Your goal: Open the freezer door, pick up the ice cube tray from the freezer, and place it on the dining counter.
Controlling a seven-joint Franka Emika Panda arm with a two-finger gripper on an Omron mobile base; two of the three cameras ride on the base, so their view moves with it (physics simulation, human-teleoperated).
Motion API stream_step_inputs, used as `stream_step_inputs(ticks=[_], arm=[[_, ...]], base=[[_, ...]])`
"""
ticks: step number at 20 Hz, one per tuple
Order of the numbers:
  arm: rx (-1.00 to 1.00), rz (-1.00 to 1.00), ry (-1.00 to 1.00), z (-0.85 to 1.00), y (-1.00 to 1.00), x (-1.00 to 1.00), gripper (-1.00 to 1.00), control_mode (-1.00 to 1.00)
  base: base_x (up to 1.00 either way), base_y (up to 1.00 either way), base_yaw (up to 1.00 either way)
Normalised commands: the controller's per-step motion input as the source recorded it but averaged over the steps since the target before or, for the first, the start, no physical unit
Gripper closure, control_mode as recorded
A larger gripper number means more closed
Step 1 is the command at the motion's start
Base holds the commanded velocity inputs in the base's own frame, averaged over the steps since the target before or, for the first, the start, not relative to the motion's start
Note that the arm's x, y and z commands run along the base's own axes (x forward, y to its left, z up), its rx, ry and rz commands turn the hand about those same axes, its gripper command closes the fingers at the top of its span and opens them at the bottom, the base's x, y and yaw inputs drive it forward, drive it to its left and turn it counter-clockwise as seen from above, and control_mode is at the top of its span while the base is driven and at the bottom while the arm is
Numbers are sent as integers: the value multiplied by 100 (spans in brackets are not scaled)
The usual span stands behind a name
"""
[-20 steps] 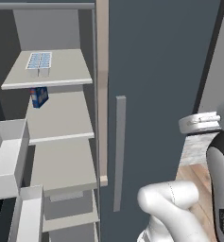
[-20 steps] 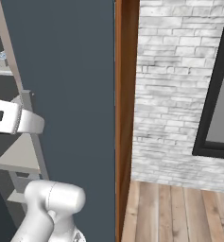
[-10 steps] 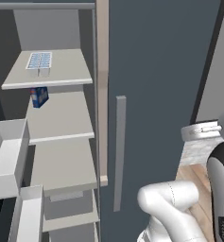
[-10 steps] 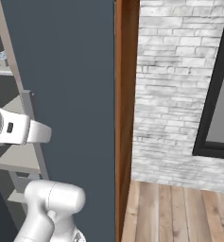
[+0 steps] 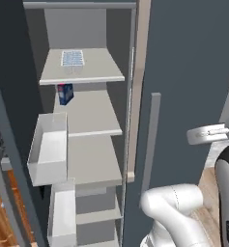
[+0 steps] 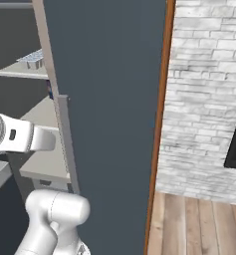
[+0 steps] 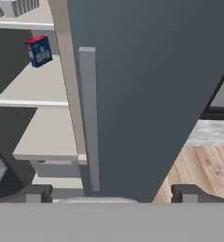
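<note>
The freezer [image 5: 94,113] stands open, its pale grey shelves bare to view. The ice cube tray [image 5: 72,58] lies flat on the top shelf, also seen as the ice cube tray [image 6: 32,57] and at the top left edge of the hand view [image 7: 16,5]. The freezer door [image 5: 9,144] is swung out to the left, its white bins [image 5: 48,149] facing in. My gripper [image 7: 112,194] is open with nothing between its fingers, facing the plain door's grey handle [image 7: 90,118], well short of the shelves. The dining counter is out of view.
A small dark blue box [image 5: 65,93] stands on the second shelf. The plain slate-blue door [image 6: 109,99] with its bar handle [image 5: 152,140] stays shut right of the freezer. A white brick wall [image 6: 204,99] and wood floor lie further right. My forearm [image 5: 207,134] hangs beside the plain door.
The whole picture has slid right in the left base view, so the base has moved. The forearm sits a little lower. The tray and box have not moved on their shelves.
</note>
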Motion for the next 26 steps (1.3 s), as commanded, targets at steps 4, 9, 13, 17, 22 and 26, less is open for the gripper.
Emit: stream_step_inputs(ticks=[4,9,13,17,22,26], arm=[[0,0,0,0,0,0,-100,100],[0,0,0,0,0,0,-100,100],[0,0,0,0,0,0,-100,100],[0,0,0,0,0,0,-100,100],[0,0,0,0,0,0,-100,100],[0,0,0,0,0,0,-100,100]], base=[[-1,65,14],[30,26,6],[39,16,6],[49,38,6],[41,60,6],[44,39,4]])
